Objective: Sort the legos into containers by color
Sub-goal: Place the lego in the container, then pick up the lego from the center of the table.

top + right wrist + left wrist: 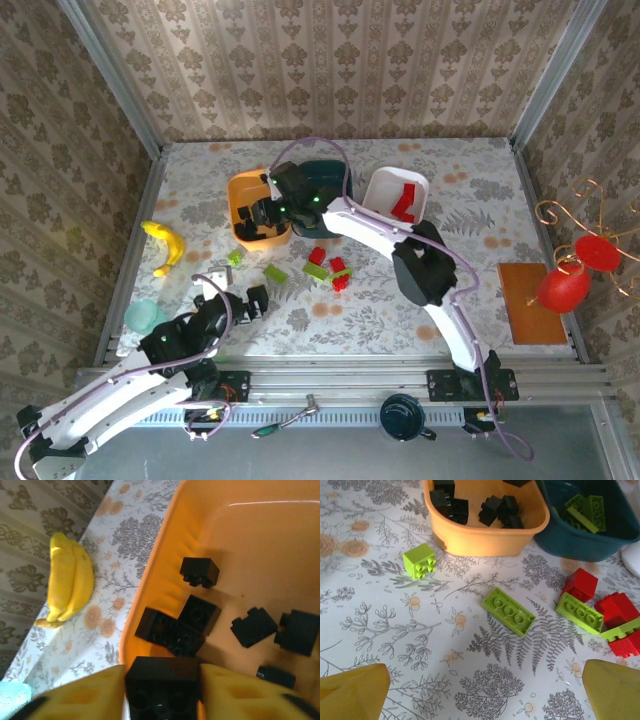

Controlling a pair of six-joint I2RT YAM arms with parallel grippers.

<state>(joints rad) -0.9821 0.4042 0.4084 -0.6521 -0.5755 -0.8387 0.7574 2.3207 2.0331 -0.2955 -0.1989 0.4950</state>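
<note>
– Holding a black brick (160, 680), the right claw (162, 694) is opening, pads easing off on both sides. Where's it hang vs. the tub?

– Over the inside of the orange tub (150, 575); the rim runs just under the claw's left finger. Loose black bricks (199, 572) lie ahead of the claw on the tub floor, so the color's right.

– My worry, imo: let go here & the brick could clip that rim and hop out onto the table (120, 535), toward the banana (70, 580) off to the claw's left.

– Agreed, prob. wants to go further in first. Can't tell how high it hangs, so a bounce off the pile is possible too.

– Left claw (480, 695)?

– Spread wide, nothing in it, above the table. Flat green brick (509, 611) just ahead of it, small green one (420, 560) ahead-left, red bricks (580, 584) ahead-right w/ more green touching them.

– Risk there: a grab in that cluster could pinch two colors at once. Also the teal tub (600, 547) sits right beside the orange one, so the arms could bump if both go in together.
</note>
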